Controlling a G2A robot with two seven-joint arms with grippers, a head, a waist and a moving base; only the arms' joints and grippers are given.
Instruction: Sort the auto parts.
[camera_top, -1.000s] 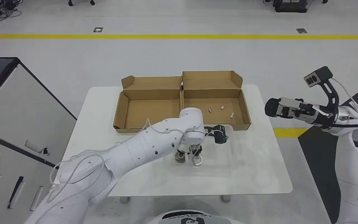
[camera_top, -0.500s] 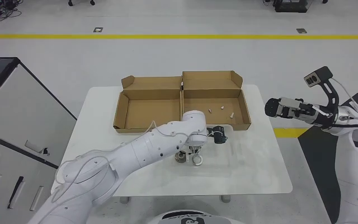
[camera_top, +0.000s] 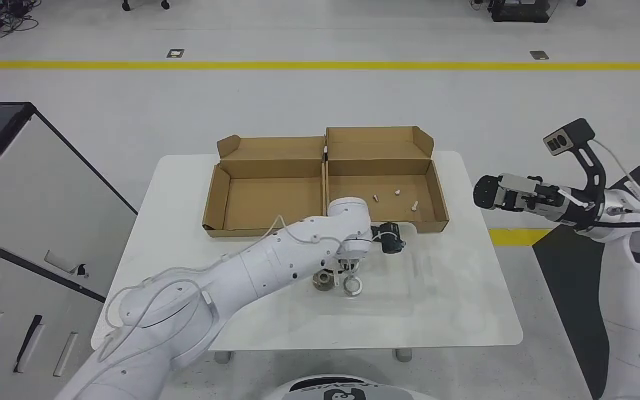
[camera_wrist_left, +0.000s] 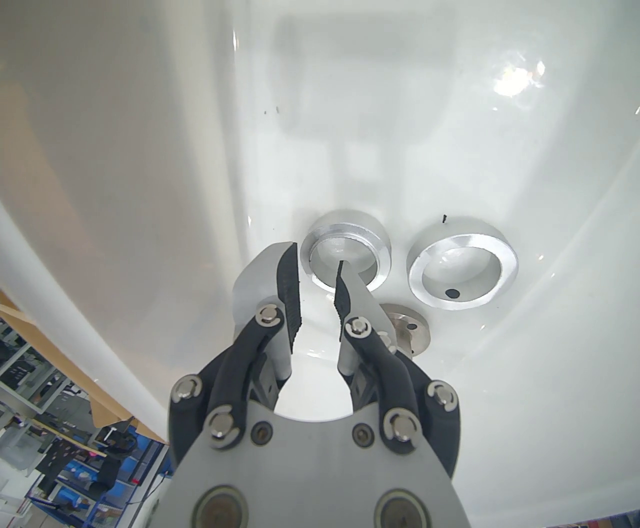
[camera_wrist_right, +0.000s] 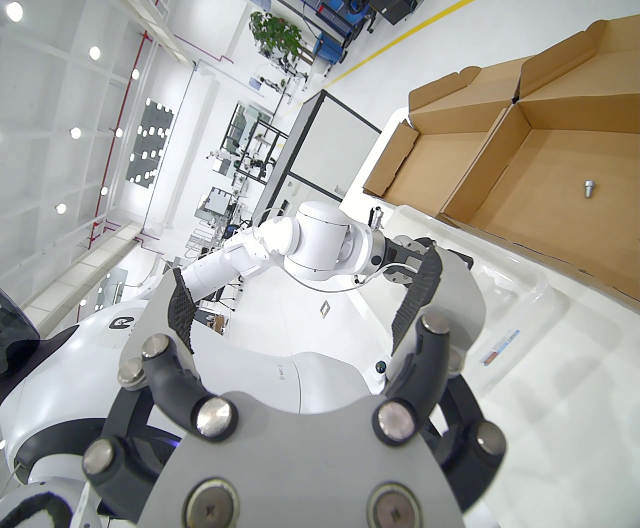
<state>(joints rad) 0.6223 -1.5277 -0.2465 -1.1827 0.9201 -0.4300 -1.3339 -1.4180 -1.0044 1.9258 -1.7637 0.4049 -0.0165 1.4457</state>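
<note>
My left gripper (camera_wrist_left: 315, 265) is open, low over a clear plastic tray (camera_wrist_left: 550, 350) at the middle of the table. Its fingers straddle the rim of a silver metal cup-shaped part (camera_wrist_left: 350, 235), one pad inside and one outside. Beside it lies a wider silver ring (camera_wrist_left: 462, 240), and a small flanged part (camera_wrist_left: 412, 332) lies half hidden behind a finger. The top view shows the left gripper (camera_top: 345, 272) over the same parts (camera_top: 353, 287). My right gripper (camera_wrist_right: 305, 270) is open and empty; in the top view the right gripper (camera_top: 482, 190) hangs off the table's right edge.
Two open cardboard boxes stand side by side at the back of the table: the left box (camera_top: 265, 200) bare inside, the right box (camera_top: 430, 195) with three small metal pieces (camera_top: 397, 189). The black object (camera_top: 393, 241) at the left wrist is my own wrist camera.
The left arm's wrist has shifted slightly to the right over the tray parts. The right arm has not moved.
</note>
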